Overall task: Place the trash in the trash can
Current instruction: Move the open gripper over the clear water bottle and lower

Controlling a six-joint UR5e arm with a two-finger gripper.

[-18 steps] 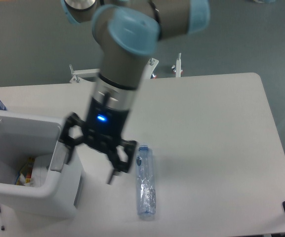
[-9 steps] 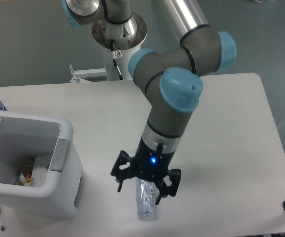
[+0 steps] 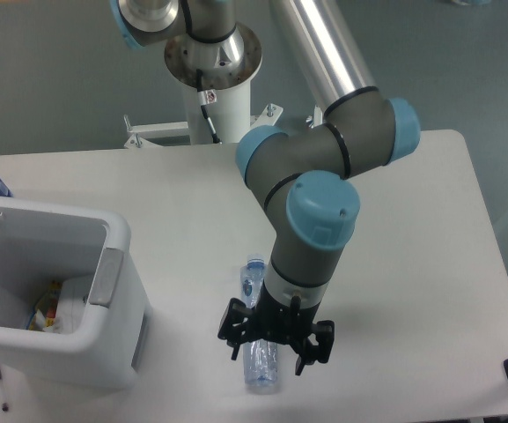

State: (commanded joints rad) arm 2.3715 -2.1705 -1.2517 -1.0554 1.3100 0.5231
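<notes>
A white rectangular plastic bin (image 3: 55, 352) stands at the left of the white table (image 3: 412, 229), with scraps of litter inside; nothing lies between it and the arm. The black two-finger gripper (image 3: 276, 348) hangs spread wide well above the slim clear plastic bottle with a blue cap (image 3: 257, 328), which lies flat on the table, cap pointing away; the fingers do not touch it.

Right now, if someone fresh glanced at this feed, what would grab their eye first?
The grey arm with light-blue joints, bent down at the table's front edge, its tool spread over a clear bottle lying flat. Next, the white trash can at front left, with scraps already inside.
</notes>
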